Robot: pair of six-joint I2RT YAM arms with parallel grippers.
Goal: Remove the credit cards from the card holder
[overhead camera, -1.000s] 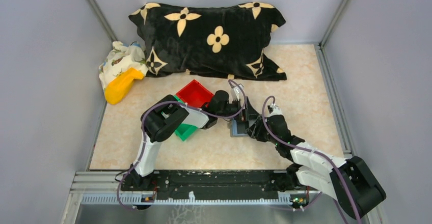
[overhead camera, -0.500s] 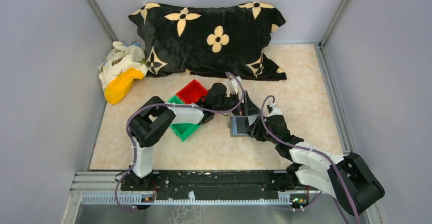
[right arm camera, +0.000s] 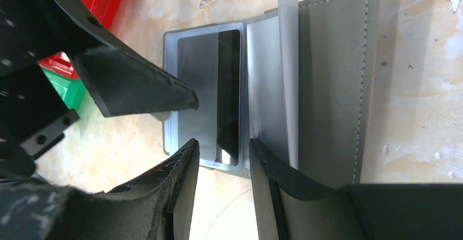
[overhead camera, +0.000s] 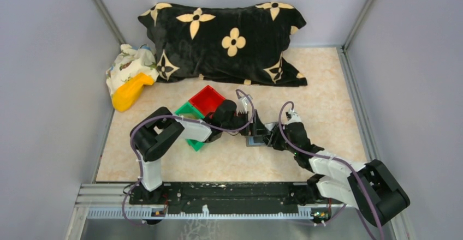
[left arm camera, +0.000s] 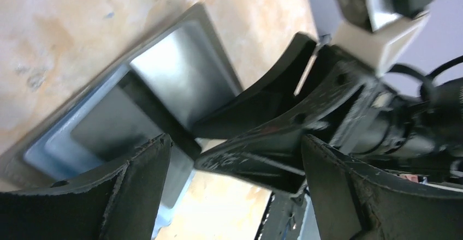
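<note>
Card holder (right arm camera: 327, 87) lies open, dark card (right arm camera: 218, 87) showing.

From up top we barely see the card holder (overhead camera: 253, 141); the left gripper (overhead camera: 259, 129) and right gripper (overhead camera: 268, 139) sit right over it. The green bin (overhead camera: 185, 111) is half under the left arm. On the right wrist cam the fingers cover the holder's near edge, so we can't tell if they're pinching it. The left wrist cam is pretty blurry.
</note>
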